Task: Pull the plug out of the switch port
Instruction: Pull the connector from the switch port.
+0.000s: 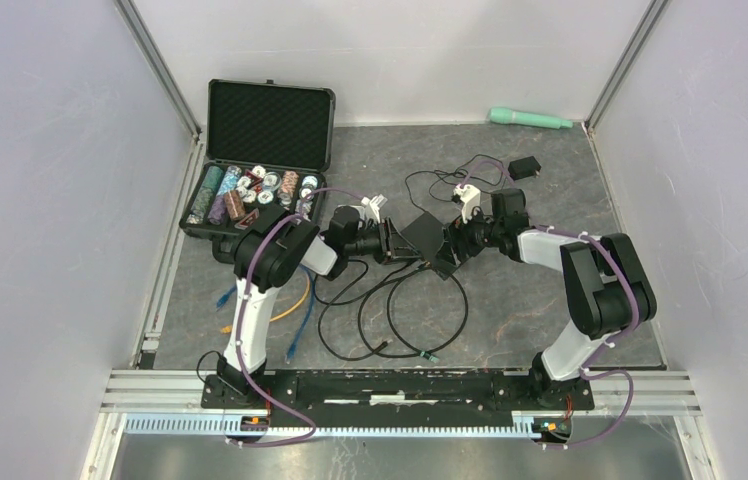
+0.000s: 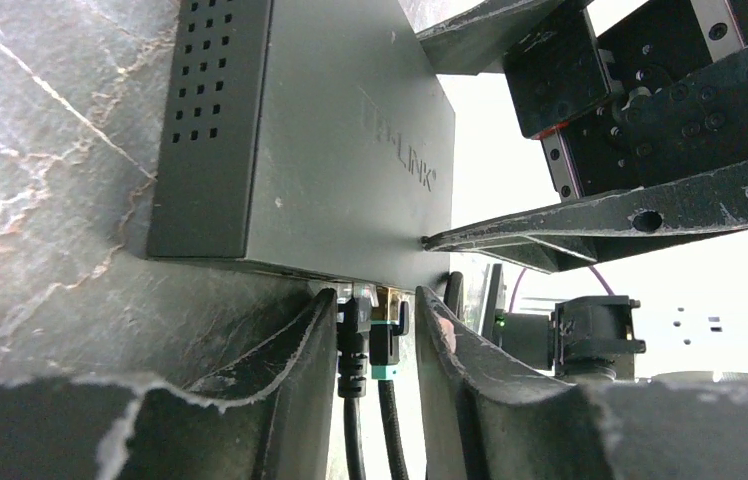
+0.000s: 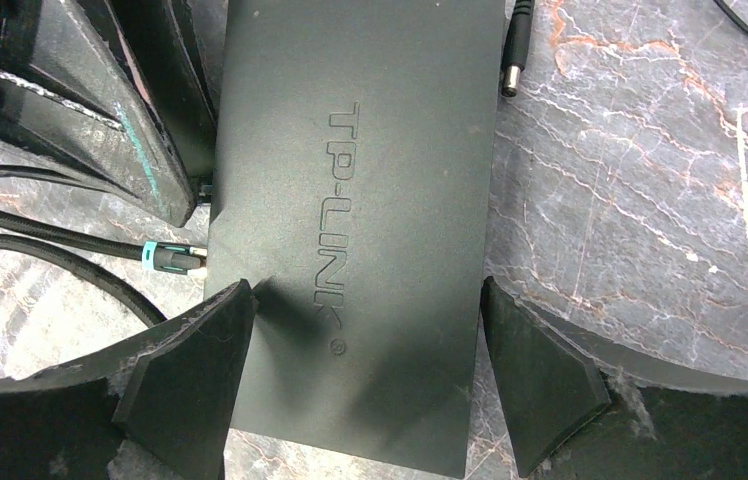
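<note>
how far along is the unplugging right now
Done: the right gripper straddles the switch, and the left gripper has a finger either side of the black plug and the teal-banded plug. In hand: getting a grip; whether either gripper is clamped isn't clear. Left: both plugs sit in their ports, so the pull itself remains.

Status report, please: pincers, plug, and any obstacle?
Right pincer clamps switch. Left pincer astride teal-collared plug and black plug, grip unclear. Both seated, side by side.
</note>
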{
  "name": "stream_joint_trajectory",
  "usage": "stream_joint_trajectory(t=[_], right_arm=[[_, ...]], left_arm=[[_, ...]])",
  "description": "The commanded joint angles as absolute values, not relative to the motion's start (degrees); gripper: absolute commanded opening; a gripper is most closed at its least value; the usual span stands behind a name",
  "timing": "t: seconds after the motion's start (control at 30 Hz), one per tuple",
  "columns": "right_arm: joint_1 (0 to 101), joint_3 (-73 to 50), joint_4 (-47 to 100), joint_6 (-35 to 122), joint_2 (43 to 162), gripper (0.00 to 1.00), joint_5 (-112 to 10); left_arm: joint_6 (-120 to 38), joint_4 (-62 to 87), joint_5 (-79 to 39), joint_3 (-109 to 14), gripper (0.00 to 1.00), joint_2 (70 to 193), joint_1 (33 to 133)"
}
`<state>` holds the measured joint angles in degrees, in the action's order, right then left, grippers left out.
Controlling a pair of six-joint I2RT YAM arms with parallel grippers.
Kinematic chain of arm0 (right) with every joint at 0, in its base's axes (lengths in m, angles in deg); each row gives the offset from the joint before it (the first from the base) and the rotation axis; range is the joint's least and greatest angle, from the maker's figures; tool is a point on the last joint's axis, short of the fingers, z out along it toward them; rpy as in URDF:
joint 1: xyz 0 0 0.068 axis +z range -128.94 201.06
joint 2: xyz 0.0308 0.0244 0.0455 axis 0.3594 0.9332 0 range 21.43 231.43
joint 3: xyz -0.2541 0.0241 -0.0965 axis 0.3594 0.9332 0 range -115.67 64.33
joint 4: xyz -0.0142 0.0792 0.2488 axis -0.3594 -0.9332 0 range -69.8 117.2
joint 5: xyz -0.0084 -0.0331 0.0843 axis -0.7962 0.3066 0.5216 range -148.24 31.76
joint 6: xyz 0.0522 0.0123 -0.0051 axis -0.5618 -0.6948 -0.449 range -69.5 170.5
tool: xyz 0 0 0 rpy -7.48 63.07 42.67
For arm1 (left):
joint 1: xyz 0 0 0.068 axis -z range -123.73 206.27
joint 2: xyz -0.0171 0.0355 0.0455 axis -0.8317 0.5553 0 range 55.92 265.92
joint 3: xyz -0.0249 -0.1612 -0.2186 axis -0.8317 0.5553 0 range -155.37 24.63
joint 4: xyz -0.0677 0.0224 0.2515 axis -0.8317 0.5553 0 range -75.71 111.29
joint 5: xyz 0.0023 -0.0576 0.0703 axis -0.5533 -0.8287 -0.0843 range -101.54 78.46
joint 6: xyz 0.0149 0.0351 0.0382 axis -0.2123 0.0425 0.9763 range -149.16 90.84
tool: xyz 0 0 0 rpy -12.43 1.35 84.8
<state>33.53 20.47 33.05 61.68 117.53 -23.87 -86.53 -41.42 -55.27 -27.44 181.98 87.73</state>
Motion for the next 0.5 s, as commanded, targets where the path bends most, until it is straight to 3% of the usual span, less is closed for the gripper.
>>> stream_joint_trajectory(t=[0.0, 0.2, 0.4, 0.47], right_arm=[[33.39, 20.38, 30.1, 63.24, 119.65, 0.88, -26.72], [33.36, 20.03, 29.67, 63.42, 120.19, 0.88, -26.73], [33.26, 19.81, 29.57, 63.42, 120.74, 0.88, -26.91], [33.28, 19.64, 29.45, 63.42, 120.91, 0.88, -26.86]], left_arm=[[-84.72, -40.73, -56.62, -25.69, 0.4, 184.3, 86.55], [-85.02, -43.43, -58.46, -25.48, 0.38, 185.63, 86.06], [-85.7, -48.12, -60.5, -25.39, 0.44, 187.33, 85.98], [-85.43, -48.21, -60.51, -25.29, 0.41, 187.64, 85.98]])
